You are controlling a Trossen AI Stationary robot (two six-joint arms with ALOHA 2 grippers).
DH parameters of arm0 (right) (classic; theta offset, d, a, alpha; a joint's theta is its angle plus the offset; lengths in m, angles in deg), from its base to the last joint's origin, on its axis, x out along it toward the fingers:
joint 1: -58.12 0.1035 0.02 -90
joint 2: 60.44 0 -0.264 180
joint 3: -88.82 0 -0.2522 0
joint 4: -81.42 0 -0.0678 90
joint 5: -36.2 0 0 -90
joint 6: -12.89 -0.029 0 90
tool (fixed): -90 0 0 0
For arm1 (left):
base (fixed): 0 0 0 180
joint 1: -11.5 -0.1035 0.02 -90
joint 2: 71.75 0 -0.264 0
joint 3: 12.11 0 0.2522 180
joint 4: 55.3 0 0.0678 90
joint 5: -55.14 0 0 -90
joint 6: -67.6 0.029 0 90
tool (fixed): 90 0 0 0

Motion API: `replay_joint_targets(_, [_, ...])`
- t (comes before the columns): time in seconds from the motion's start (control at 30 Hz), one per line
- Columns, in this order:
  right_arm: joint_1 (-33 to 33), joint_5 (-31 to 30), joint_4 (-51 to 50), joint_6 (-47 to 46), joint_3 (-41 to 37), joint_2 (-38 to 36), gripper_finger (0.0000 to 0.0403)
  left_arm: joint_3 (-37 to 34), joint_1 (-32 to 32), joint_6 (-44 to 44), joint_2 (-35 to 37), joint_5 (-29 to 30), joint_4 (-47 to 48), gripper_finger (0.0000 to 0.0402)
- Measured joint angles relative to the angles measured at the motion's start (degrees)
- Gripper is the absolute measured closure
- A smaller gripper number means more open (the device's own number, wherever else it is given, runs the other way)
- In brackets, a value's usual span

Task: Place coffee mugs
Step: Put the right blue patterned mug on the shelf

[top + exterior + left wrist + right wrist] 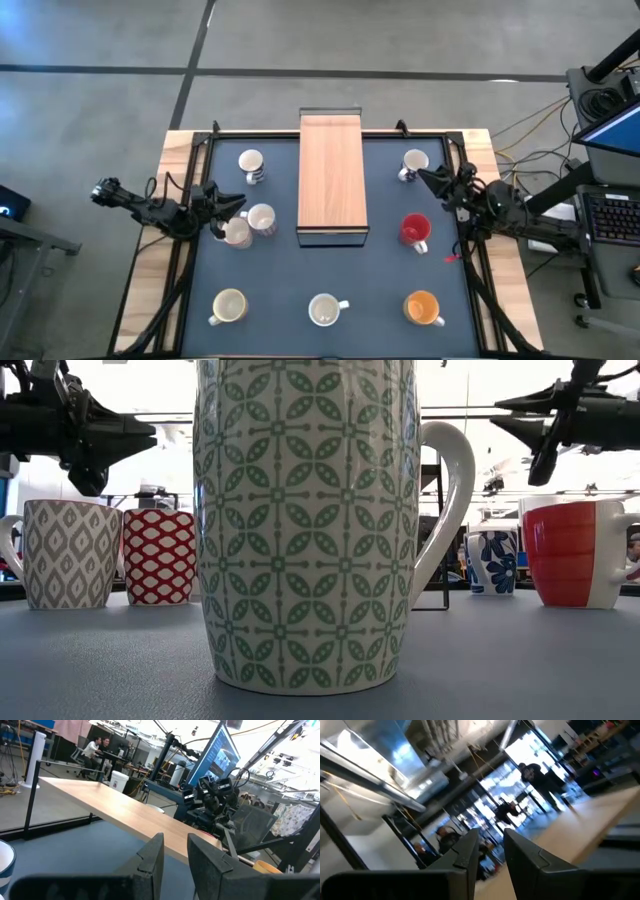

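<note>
Both grippers hover empty over a mat of scattered coffee mugs beside a wooden shelf.

The left gripper (226, 205) hangs with its fingers (152, 860) a narrow gap apart, gripping nothing, two patterned mugs (250, 224) just below and beside its tips. The right gripper (428, 178) is also slightly parted and empty, with the white mug (413, 163) just ahead of it and the red mug (415, 230) off to its side. The wooden shelf (331, 176) lies between the arms. The risk, as I judge it: so narrow an opening could knock a mug's rim on descent and tip it.
</note>
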Motion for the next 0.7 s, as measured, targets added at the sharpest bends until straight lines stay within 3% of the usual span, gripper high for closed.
replay_joint_targets(0.13, [0.0, -2.38, -8.96, 4.32, 6.69, 3.66, 0.0294, 0.0, 0.0, 0.0, 0.01, 0.01, -0.01, 0.0333])
replay_joint_targets(0.33, [0.0, -9.04, -35.04, 6.22, 20.15, 11.55, 0.0275, 0.0, 0.01, 0.0, 0.0, 0.0, -0.01, 0.0333])
replay_joint_targets(0.47, [-0.02, -9.97, -49.28, 4.32, 28.74, 18.98, 0.0268, 0.0, -0.01, 0.0, 0.01, 0.01, -0.01, 0.0333])
replay_joint_targets(0.7, [-0.02, -10.02, -65.29, 2.91, 40.57, 32.37, 0.0243, 0.0, 0.01, 0.0, 0.0, 0.02, 0.0, 0.0333])
